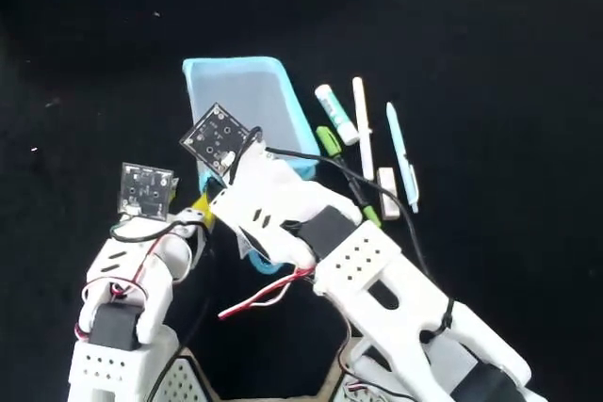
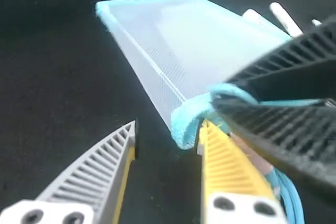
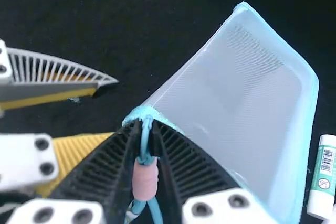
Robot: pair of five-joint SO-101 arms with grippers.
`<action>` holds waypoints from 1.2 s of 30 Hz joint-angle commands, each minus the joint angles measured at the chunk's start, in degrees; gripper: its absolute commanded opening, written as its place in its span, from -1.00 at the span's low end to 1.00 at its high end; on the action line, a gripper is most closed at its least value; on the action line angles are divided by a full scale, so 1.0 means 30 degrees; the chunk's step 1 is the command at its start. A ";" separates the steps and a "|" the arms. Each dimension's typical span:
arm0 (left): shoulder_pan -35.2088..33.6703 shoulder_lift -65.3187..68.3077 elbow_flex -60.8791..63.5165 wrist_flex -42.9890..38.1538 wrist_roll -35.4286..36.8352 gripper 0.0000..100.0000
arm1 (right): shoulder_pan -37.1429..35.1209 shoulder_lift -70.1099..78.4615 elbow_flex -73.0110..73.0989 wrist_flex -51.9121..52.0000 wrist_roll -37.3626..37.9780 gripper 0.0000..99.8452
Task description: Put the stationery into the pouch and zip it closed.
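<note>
Two grippers sat at the near corner of the blue mesh pouch [image 1: 247,101]: the right gripper [image 3: 144,125] was clamped on the zipper cord [image 3: 145,148], while the left gripper [image 2: 168,129] stood part open, holding nothing, one finger beside that corner. Along the pouch's right edge lay pens [image 1: 362,124] and a glue stick [image 1: 336,113]; bare black table [image 1: 94,63] spread off its left edge.
</note>
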 commanded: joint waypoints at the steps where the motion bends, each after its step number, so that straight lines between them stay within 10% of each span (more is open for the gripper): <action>1: -0.0571 -0.0088 -0.0044 -0.0762 -0.0088 -0.61 | 0.0147 -0.0689 -0.0073 0.0059 0.0000 -0.98; 11: -0.0542 -0.0117 -0.0132 -0.0762 -0.0059 -0.96 | 0.0176 -0.0777 0.0747 -0.0059 0.0000 -0.98; 29: -0.3092 0.0000 -0.4762 0.1465 0.1788 -0.94 | 0.3751 -0.3590 -0.0571 0.2813 0.0000 -0.98; 36: -0.3179 0.0059 -0.8542 0.3546 -0.1055 -0.94 | 0.3751 -0.4850 -0.4557 0.8322 0.1407 -0.98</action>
